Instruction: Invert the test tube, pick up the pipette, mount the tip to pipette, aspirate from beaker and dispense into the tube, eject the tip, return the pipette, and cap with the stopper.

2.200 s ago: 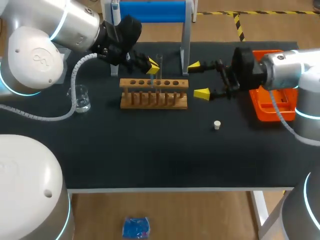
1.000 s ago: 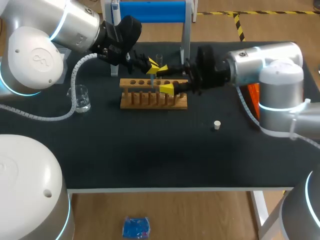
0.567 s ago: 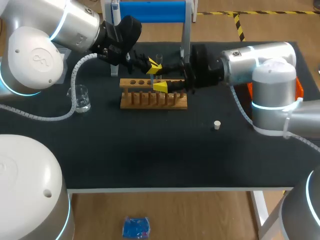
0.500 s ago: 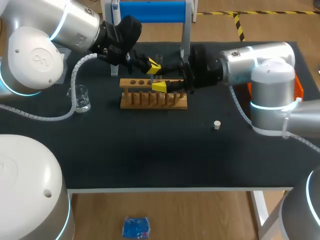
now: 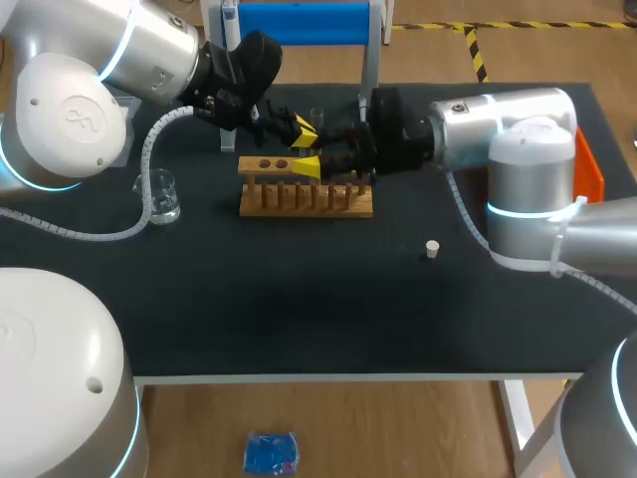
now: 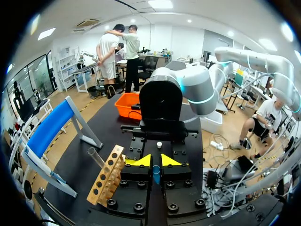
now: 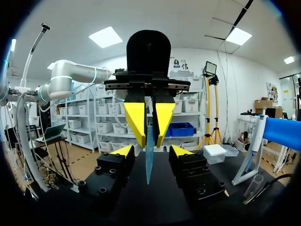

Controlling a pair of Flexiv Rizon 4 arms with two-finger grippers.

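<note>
My left gripper [image 5: 302,127] hangs over the wooden rack [image 5: 307,187], shut on a slim blue tapered tube [image 7: 149,160] that points down. In the left wrist view the tube [image 6: 156,172] sits pinched between the yellow tips of the left gripper [image 6: 154,161]. My right gripper [image 7: 153,151] has come in from the right, well above the rack. Its fingers stand on either side of the tube's lower part, with small gaps showing, so it is open. A clear glass tube [image 5: 317,117] stands in the rack. The white stopper [image 5: 431,249] lies on the mat.
A glass beaker [image 5: 162,196] stands left of the rack, under my left arm's hose. The blue pipette stand [image 5: 299,22] is at the back, with the pipette [image 7: 257,129] hanging on it. An orange tray [image 5: 585,169] sits at the right edge, behind my right arm.
My right arm has moved left to the rack, and its fingers have narrowed around the blue tube. The left arm and its grip have stayed still.
</note>
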